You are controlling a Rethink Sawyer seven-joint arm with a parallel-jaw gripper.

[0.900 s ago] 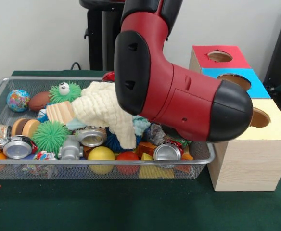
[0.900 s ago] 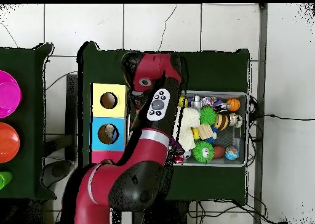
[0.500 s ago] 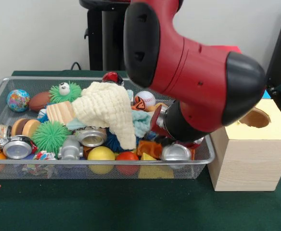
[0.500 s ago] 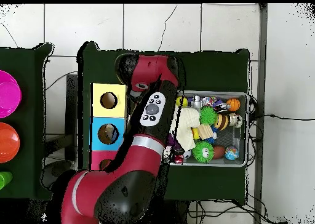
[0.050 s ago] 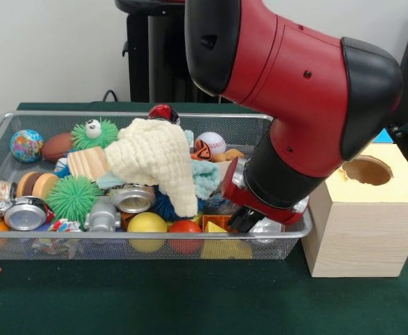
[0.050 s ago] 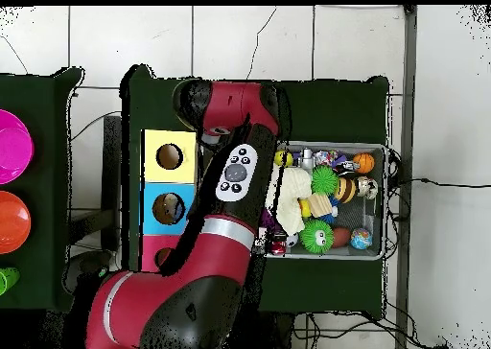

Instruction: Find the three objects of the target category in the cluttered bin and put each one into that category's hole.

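Note:
A wire bin holds a jumble of toys under a cream cloth. Crushed cans lie at the front: one by the cloth and one at the left end. Yellow and red balls sit against the front wall, and a baseball lies behind. My gripper reaches down into the bin's right end, beside a silver can that it mostly hides. The red arm covers this spot in the overhead view.
A wooden box with a round hole stands right of the bin, close to my wrist. From above, its yellow hole and blue hole show. Green spiky balls, a wood block and a globe ball fill the bin's left.
The arm's big elbow has swung up and to the right in the front view. The wrist has moved level toward the front of the bin's right end, over the silver can.

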